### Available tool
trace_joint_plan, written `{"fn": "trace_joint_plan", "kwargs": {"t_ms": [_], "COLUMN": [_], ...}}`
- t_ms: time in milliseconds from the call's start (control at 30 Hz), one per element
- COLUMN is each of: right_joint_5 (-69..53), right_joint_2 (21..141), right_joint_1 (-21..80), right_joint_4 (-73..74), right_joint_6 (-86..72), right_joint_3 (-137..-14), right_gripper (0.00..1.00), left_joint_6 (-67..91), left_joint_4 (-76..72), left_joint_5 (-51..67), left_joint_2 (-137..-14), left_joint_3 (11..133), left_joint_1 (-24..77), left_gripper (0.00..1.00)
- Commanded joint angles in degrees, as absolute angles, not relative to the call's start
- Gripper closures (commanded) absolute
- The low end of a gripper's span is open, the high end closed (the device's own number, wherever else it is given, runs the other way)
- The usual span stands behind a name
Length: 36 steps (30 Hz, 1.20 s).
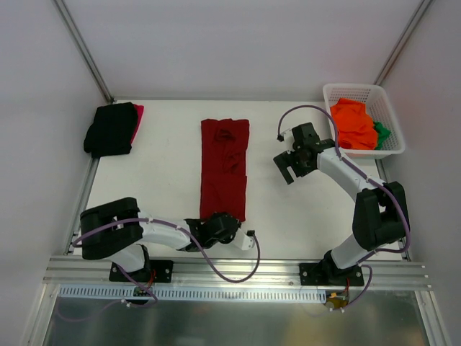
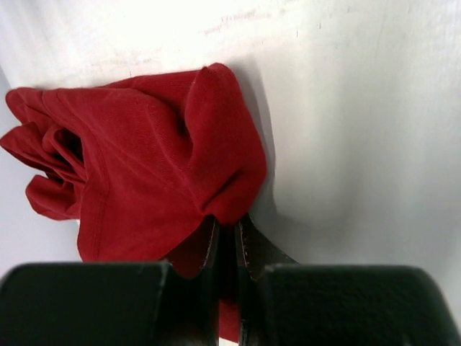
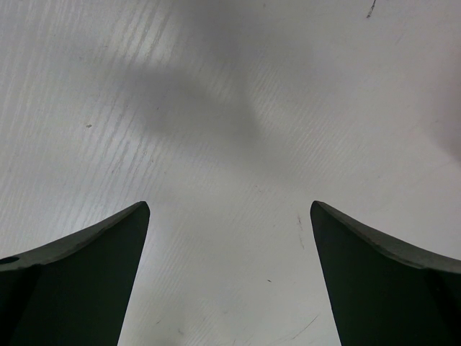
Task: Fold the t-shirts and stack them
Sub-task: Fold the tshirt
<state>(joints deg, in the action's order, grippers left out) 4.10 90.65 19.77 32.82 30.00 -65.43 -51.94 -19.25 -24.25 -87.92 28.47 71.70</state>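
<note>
The dark red t-shirt (image 1: 225, 169) lies flat on the white table (image 1: 158, 180) as a long narrow strip running from the far side toward the arm bases, with loose wrinkles in its far half. At the near end of this shirt the left gripper (image 1: 220, 225) has its fingers pressed together on a bunched edge of the cloth; the left wrist view shows the red fabric (image 2: 144, 166) nipped between the dark fingertips (image 2: 229, 227).

Well to the left of the dark red shirt, at the far corner, sits a folded black t-shirt (image 1: 109, 130) on a bright red one (image 1: 138, 115).

To the right of the dark red shirt the right gripper (image 1: 288, 167) hangs over bare table, its fingers spread wide (image 3: 230, 209) and holding nothing. Farther right again, a white lattice basket (image 1: 360, 90) holds a crumpled orange t-shirt (image 1: 353, 124) and a green one (image 1: 382, 133).
</note>
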Motion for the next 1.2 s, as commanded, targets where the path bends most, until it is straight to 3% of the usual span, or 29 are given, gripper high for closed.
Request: {"fn": "trace_joint_plan", "kwargs": {"t_ms": [0,433,1167], "right_joint_5": [4.0,4.0,3.6], "right_joint_2": [89.8,90.2,90.7], "right_joint_1": [19.4,19.4,19.0], "right_joint_4": [33.6,33.7,33.7], "right_joint_6": [28.9,29.1,29.3], "right_joint_3": [-67.1,-66.9,-66.6], "right_gripper": [0.01,0.01,0.01], "left_joint_6": [-53.5,-63.9,-74.3], "left_joint_4": [-12.1,-6.6,-13.3], "left_joint_5": [-23.1,-17.8,-7.1], "left_joint_2": [-84.8,-78.6,-96.0], "left_joint_3": [29.6,43.1,65.7], "left_joint_1": [70.0,58.5,38.8], "left_gripper": [1.00,1.00,1.00]}}
